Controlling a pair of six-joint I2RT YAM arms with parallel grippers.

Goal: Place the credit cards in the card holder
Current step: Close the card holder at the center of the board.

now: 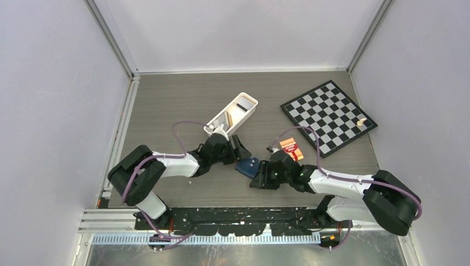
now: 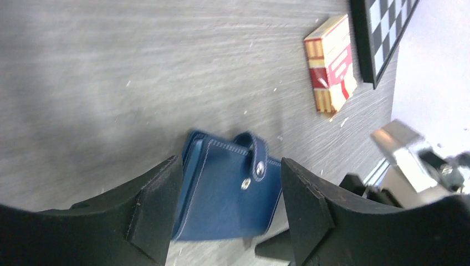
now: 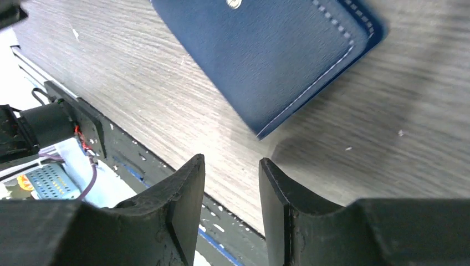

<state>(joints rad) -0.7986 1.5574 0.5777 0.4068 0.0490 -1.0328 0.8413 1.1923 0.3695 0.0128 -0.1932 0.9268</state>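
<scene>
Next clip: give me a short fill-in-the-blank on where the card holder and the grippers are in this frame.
1. The left gripper is ___, with one finger on either side of the card holder.
2. The right gripper is open and holds ___.
3. The red-orange pack lies between the card holder and the ___.
Missing words: open; nothing; chessboard.

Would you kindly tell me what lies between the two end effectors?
The navy card holder lies between the left end effector and the right end effector, as the top view shows.
</scene>
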